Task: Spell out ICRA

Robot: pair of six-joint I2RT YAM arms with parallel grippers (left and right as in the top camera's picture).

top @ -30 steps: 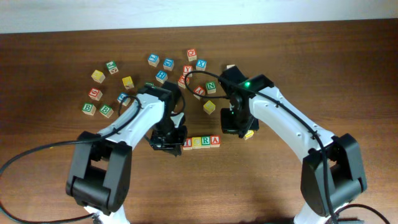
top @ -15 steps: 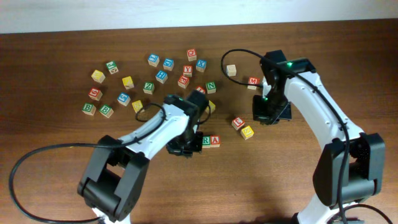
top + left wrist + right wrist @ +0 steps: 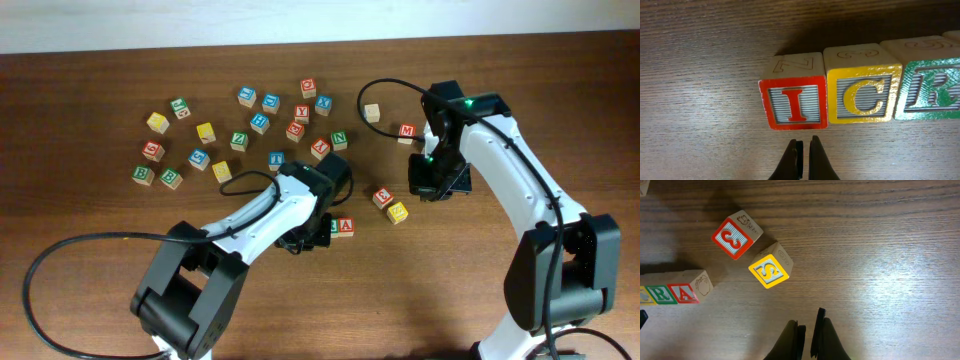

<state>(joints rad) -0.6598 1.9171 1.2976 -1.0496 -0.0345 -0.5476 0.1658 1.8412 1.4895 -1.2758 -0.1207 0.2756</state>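
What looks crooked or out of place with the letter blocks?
The I, C and R sit straight, side by side. The red 3 and yellow S near the A lie askew.

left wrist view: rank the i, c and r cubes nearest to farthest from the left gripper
1. Red I cube, straight ahead of the shut left gripper.
2. Yellow C cube, next along toward the picture's right, set against the I.
3. Green R cube, at the picture's right edge, partly cut off.
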